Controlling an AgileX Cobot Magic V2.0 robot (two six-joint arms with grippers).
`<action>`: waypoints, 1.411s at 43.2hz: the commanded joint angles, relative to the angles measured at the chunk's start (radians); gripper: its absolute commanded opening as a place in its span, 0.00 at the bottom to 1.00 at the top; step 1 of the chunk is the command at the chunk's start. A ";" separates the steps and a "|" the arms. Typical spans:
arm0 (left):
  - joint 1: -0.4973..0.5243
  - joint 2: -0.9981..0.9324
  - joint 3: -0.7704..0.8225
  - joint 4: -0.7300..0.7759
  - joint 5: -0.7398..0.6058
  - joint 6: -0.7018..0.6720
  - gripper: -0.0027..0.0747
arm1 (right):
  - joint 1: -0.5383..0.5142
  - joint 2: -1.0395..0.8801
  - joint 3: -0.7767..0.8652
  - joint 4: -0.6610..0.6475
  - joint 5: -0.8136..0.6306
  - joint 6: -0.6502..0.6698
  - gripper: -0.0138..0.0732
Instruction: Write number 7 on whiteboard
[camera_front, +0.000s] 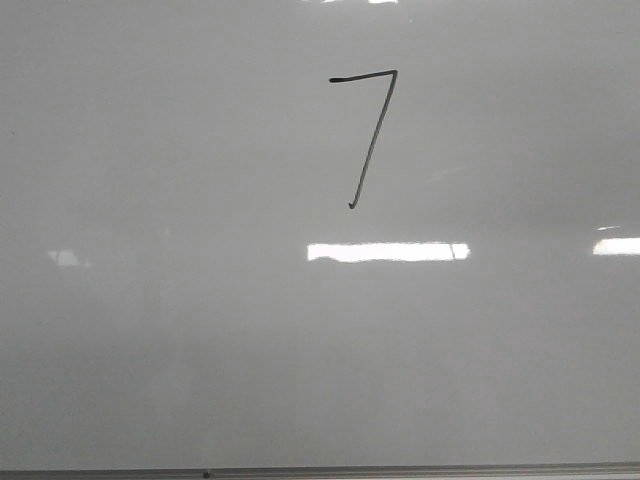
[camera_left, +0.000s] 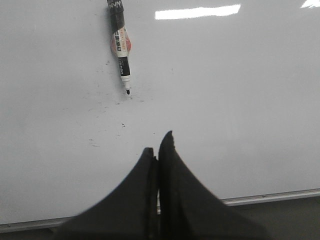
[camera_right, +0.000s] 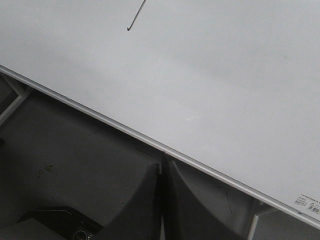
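A black number 7 (camera_front: 366, 130) is drawn on the whiteboard (camera_front: 200, 330), upper middle of the front view; neither gripper appears there. The tail of its downstroke (camera_right: 134, 19) shows in the right wrist view. An uncapped marker (camera_left: 121, 47) lies flat on the whiteboard (camera_left: 225, 100) in the left wrist view, tip toward my left gripper (camera_left: 158, 145), which is shut on nothing and a good way short of it. My right gripper (camera_right: 163, 166) is shut and empty, hovering off the board just outside its metal edge (camera_right: 125, 131).
The board's thin metal edge (camera_front: 400, 470) runs along the near side. Small black ink specks (camera_left: 100, 107) dot the board near the marker tip. Dark floor and a frame leg (camera_right: 15, 100) lie below the board's edge.
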 joint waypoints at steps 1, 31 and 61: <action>-0.006 0.009 -0.021 -0.008 -0.078 -0.010 0.01 | -0.003 0.010 -0.020 -0.011 -0.056 0.000 0.08; 0.006 -0.033 0.011 -0.026 -0.097 -0.010 0.01 | -0.003 0.010 -0.020 -0.011 -0.055 0.000 0.08; 0.063 -0.453 0.809 -0.026 -0.951 -0.010 0.01 | -0.003 0.010 -0.020 -0.011 -0.050 0.000 0.08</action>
